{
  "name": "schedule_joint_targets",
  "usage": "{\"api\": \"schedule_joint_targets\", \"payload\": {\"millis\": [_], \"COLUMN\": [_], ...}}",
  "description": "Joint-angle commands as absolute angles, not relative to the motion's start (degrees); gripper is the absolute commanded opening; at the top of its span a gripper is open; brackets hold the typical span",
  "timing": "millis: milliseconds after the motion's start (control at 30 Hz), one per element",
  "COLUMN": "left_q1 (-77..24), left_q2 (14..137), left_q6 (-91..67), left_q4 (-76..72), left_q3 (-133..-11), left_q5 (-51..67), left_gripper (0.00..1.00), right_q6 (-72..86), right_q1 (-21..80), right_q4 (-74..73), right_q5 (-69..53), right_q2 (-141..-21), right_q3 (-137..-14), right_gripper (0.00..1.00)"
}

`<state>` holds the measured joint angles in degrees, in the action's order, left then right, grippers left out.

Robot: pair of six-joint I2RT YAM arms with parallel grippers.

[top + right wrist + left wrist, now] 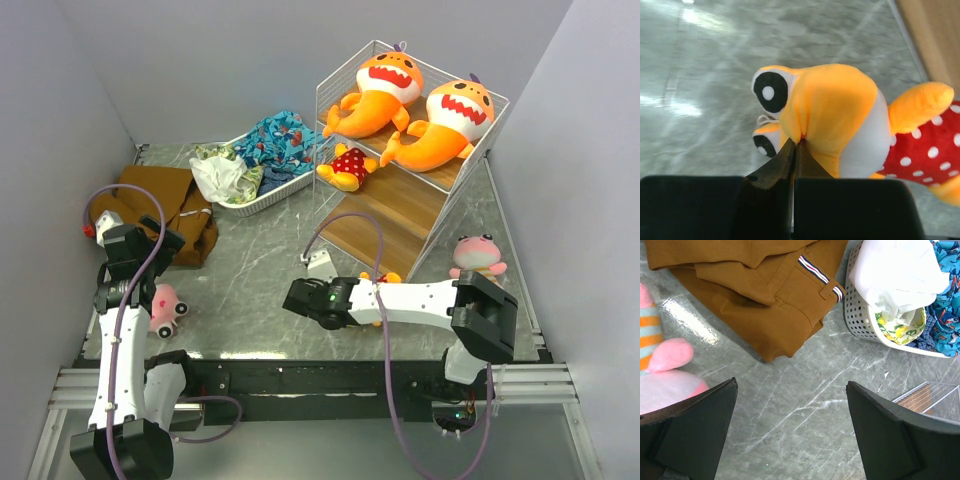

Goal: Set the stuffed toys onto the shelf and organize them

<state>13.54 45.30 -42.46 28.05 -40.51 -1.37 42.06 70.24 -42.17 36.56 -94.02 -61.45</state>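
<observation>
Two fingers of my left gripper (pixel 791 386) stand spread over the table (pixel 805 355), with a pink striped plush (pixel 662 375) cut off at the left. My right gripper (pixel 796 146) pinches the yellow-headed doll (pixel 835 110) just near of the shelf (pixel 400 215). From above, the doll is mostly hidden under the right arm (pixel 420 298).

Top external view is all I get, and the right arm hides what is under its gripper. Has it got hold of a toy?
Observer: Yes. The right wrist view shows the right gripper shut, pinching the yellow head of a polka-dot doll.
Operator: Which way does it face?
Observer: Its black-and-white eyes are on the side away from the shelf's wooden plank.
Operator: And the left gripper?
Observer: The left wrist view shows the left gripper open above the table, with the pink striped plush just outside one finger, not between them.
</observation>
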Motion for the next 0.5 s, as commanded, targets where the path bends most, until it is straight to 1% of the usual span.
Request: {"api": "schedule_joint_targets", "payload": {"millis": [0, 233, 400, 467], "left_q1": [13.27, 13.27, 13.27, 13.27], "left_q2": [44.74, 44.65, 44.82, 44.74], "left_q6": [-41.84, -41.84, -41.75, -41.75], "left_q4": [26.28, 26.37, 26.37, 26.37], "left_q3": [-40.34, -40.43, -40.43, -40.43], "left_q5": [-1.85, -1.85, -1.85, -1.85], "left_gripper": [0.96, 0.97, 0.97, 0.96], "right_q6": [42.63, 46.49, 54.92, 57.3], "right_q1": [71.28, 70.58, 64.7, 63.03], "right_q4": [-33.42, -20.68, -12.23, -8.88], "right_q5": [26.57, 25.84, 21.89, 22.41], "right_q2": [-92.81, -95.89, -99.22, -100.1], "right_q3": [-67.13, -75.05, -76.55, -76.9], "right_gripper": [0.0, 0.0, 0.0, 0.03]}}
